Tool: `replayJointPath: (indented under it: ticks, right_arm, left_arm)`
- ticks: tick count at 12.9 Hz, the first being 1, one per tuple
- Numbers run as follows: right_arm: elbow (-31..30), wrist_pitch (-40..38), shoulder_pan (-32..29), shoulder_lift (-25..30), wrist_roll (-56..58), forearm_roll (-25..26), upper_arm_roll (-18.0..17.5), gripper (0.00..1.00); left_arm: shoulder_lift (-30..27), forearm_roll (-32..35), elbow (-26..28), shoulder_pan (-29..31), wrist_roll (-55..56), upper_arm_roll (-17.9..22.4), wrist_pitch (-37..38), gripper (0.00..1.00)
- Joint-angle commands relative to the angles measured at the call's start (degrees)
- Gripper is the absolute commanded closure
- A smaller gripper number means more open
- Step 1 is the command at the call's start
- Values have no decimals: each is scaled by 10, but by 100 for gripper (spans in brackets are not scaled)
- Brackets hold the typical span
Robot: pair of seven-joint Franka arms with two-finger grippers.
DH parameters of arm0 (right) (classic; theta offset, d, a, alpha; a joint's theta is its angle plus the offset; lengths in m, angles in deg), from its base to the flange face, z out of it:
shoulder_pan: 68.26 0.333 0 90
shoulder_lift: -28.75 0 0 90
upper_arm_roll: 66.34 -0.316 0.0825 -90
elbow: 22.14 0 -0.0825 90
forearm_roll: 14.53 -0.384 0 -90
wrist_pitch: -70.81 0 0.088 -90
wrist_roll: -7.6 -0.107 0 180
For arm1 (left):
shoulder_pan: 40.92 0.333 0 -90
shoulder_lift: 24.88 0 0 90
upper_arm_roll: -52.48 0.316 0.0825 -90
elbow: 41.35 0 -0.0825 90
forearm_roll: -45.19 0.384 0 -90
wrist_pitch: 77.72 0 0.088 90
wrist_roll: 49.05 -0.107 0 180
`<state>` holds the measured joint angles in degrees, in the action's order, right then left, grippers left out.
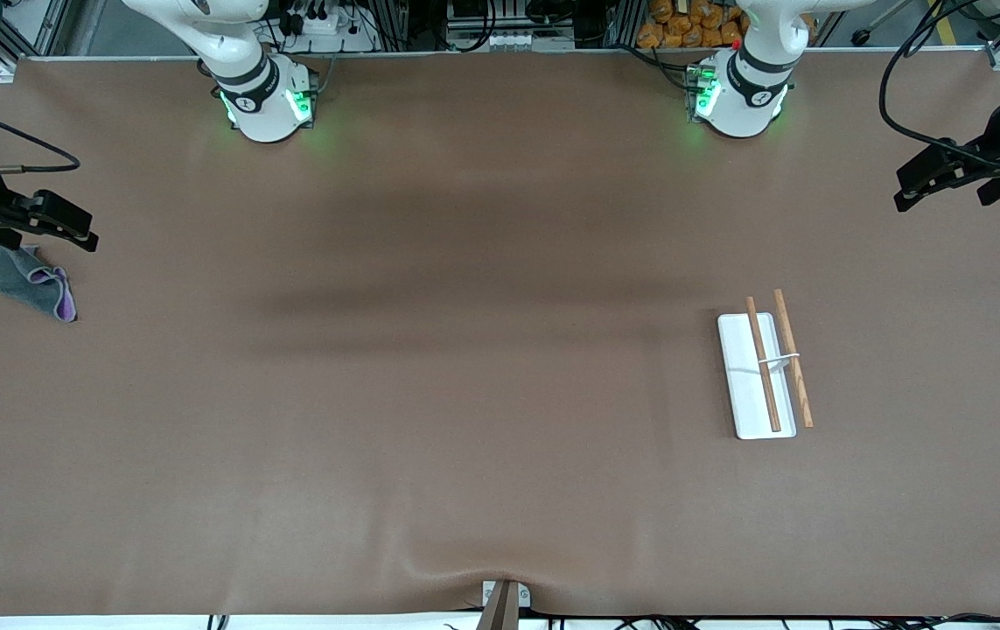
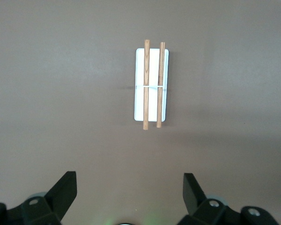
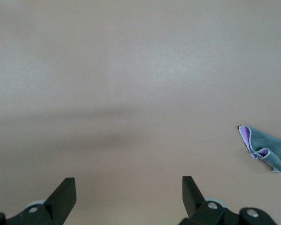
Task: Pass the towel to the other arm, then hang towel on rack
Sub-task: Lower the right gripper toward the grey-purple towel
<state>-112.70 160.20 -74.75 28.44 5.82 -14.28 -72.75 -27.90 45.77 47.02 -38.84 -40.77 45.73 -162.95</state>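
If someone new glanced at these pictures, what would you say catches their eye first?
Probably the rack, white with two wooden rods, toward the left arm's end of the table. Next, the crumpled grey-and-purple towel at the right arm's end, just below the right gripper. Both it and the left gripper hover empty, jaws open.

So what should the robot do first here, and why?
Probably the right gripper should drop onto the towel and pinch it. The towel lies crumpled on the table at the right arm's end, just beside that open gripper, while the rack stands toward the left arm's end, where the left gripper waits open.
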Motion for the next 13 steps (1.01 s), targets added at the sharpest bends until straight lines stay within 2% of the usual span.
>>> replayJointPath:
  ticks: [1, 7, 10, 13]
  right_arm:
    - [15, -8, 3, -7, -6, -4, 0, 0]
    - [14, -8, -10, -28, -1, 1, 3, 0]
    - [11, -7, -44, -49, 0, 2, 4, 0]
    - [9, -7, -57, -66, 32, 60, 4, 0]
  left_arm:
    - [-2, -1, -11, 0, -5, 2, 13, 0]
    - [-2, -1, -11, 2, -6, 5, 14, 0]
    - [-1, -1, -5, 1, -10, 4, 14, 0]
    - [4, -2, -5, -1, -9, 2, 13, 0]
